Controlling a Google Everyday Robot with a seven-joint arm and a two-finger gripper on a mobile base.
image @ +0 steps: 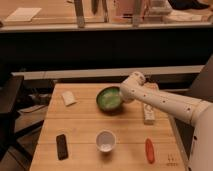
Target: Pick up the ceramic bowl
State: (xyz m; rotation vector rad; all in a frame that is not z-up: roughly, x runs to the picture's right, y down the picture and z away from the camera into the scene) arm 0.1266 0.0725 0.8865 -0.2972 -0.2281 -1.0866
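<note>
The ceramic bowl (108, 98), wide and green with a dark rim, is at the back middle of the wooden table (85, 125). It tilts so its inside faces the camera, and a shadow lies under it. My gripper (121, 96) is at the bowl's right rim, shut on it, at the end of the white arm (165, 103) that reaches in from the right. The arm's wrist hides the fingertips.
A small white cup-like bowl (105, 140) stands at the front middle. A black flat object (61, 146) lies front left, a white packet (68, 98) back left, a white bar (148, 113) right of the bowl, and a red-orange object (149, 150) front right. A dark chair (10, 102) stands to the left.
</note>
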